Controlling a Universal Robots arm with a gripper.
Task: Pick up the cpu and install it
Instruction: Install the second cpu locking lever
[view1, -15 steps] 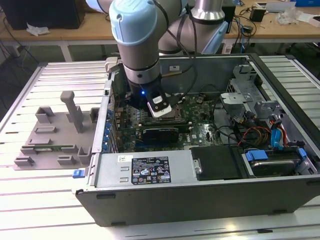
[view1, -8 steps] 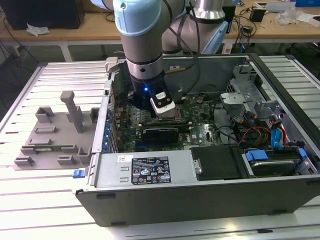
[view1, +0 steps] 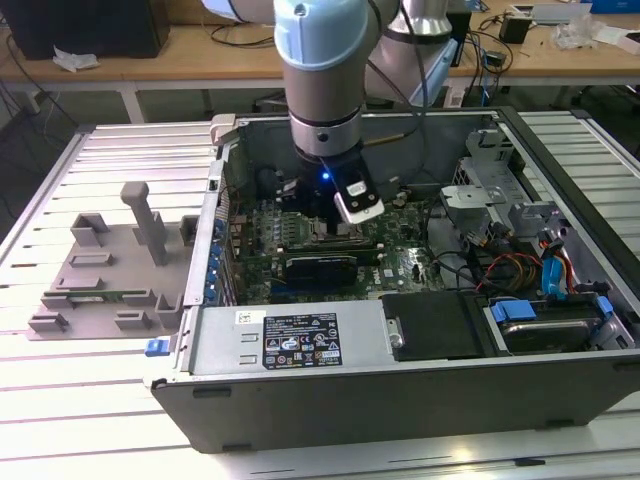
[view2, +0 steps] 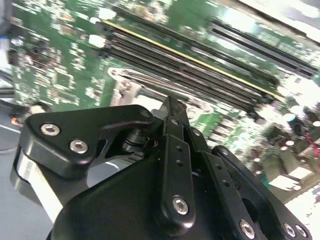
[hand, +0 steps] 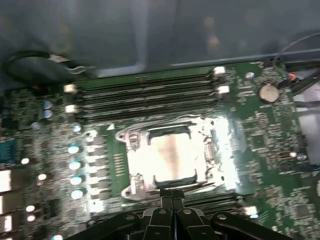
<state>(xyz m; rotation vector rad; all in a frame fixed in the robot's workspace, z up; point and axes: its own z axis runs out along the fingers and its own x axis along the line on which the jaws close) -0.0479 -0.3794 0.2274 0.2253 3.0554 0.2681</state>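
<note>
The cpu (hand: 170, 157) lies in the motherboard socket (hand: 131, 142), silver top up. The gripper (hand: 172, 197) hovers just above, fingers narrow and empty. A crooked seat could bend pins if anything presses down.

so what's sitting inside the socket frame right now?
In the first wrist view, a flat silver-grey square, the cpu, lies within the socket frame on the motherboard. Its near edge is in view just beyond the gripper's tips, and whatever is under it is covered.
</note>
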